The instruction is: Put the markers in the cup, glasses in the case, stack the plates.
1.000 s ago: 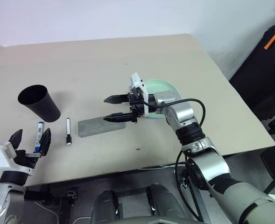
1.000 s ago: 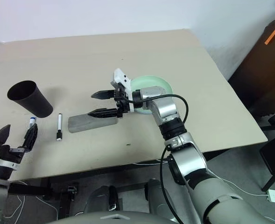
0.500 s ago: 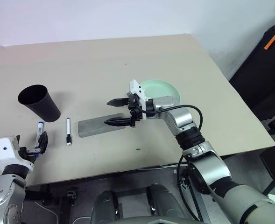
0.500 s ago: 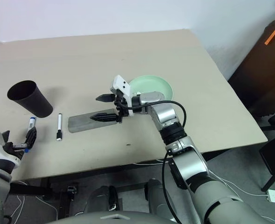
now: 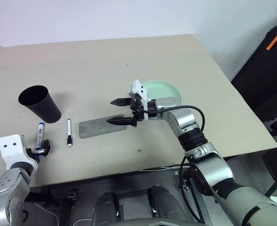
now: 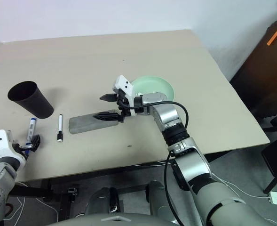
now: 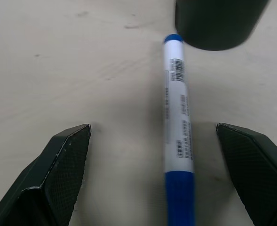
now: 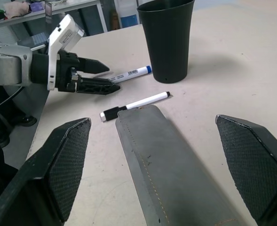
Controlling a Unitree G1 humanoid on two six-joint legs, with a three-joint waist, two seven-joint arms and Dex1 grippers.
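Note:
My left gripper (image 7: 152,129) is open and low over the table near its front left edge. Its fingers stand either side of the blue-capped marker (image 7: 178,127), which lies flat. The black cup (image 5: 39,103) stands just beyond that marker. The thin black-capped marker (image 5: 68,133) lies between the blue one and the grey case (image 5: 100,127). My right gripper (image 5: 111,111) is open and points left, hovering over the case's right end with nothing in it. A mint green plate (image 5: 162,89) sits behind the right wrist. The glasses are out of view.
The tan table (image 5: 129,56) stretches bare toward the back. Its front edge (image 5: 105,172) runs close to the left gripper. A dark bag with an orange strap (image 5: 270,52) stands off the table's right side.
My left gripper has sunk and tipped downward, its fingers now low beside the blue-capped marker. The right gripper has stayed over the case.

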